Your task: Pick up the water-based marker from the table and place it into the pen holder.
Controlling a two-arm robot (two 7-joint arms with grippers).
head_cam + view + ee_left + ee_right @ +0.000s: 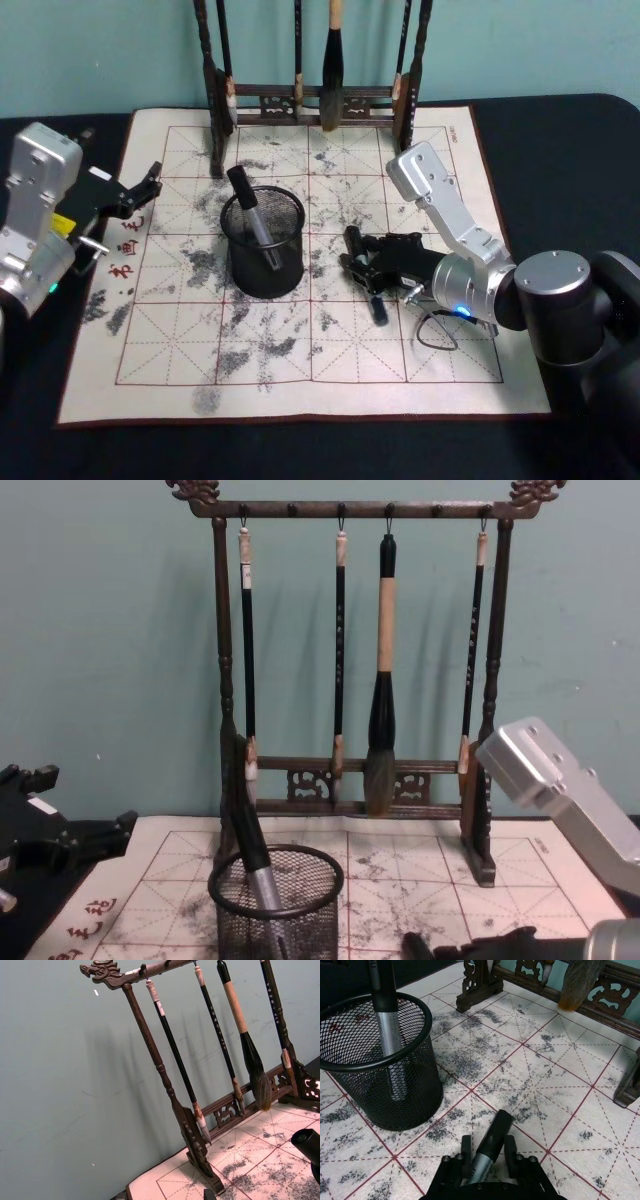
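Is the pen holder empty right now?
No, a grey-and-black marker already stands leaning inside the pen holder, with its dark upper end rising above the rim.

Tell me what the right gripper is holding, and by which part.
The right gripper holds the marker, its fingers closed on either side where the silver barrel meets the black cap.

Brush rack [420, 509] w/ 4 hanging brushes [384, 610] stands at back of ink-stained mat [450, 340].
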